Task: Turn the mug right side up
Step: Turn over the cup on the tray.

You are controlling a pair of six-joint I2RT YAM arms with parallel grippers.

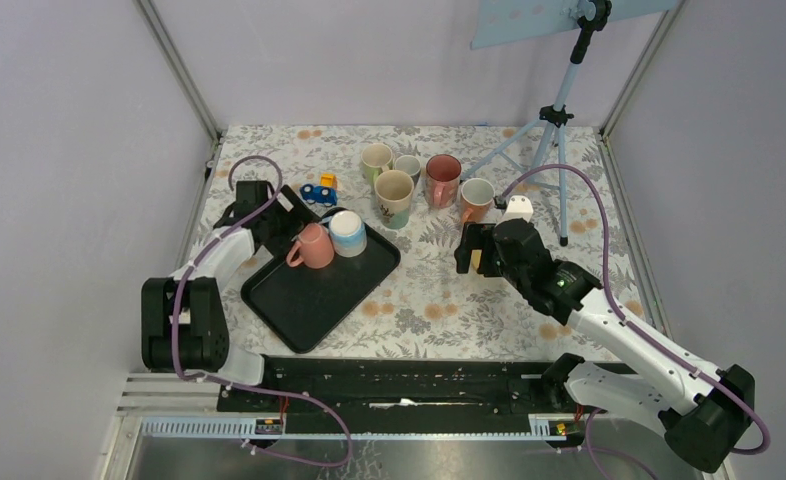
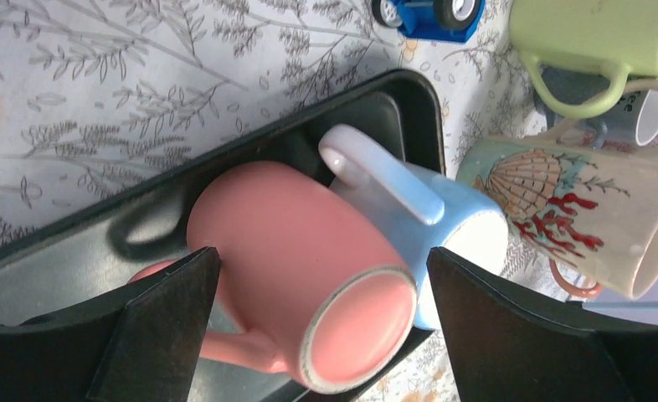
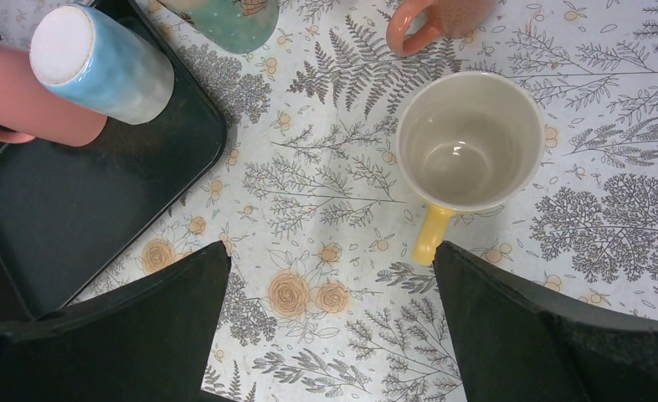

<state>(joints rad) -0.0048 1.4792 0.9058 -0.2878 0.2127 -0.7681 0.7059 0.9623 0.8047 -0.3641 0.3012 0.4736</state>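
The pink ceramic mug [image 1: 314, 247] stands base-up at the far end of the black plastic tray [image 1: 299, 310]. The pale blue ceramic mug [image 1: 348, 233], also upside down, touches it, and upright mugs [image 1: 394, 195] and a blue toy car [image 1: 318, 193] crowd the floral surface [image 1: 439, 300] just beyond. My left gripper [image 2: 321, 251] hangs close over the pink mug, spread wide and holding nothing, while my right gripper [image 3: 332, 247], equally wide and empty, hovers near an upright cream mug with a yellow handle [image 3: 468, 138].

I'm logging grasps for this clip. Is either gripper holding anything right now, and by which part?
Nothing is held. The left gripper is open by the upside-down pink mug, not closed on it; the right gripper is open too.
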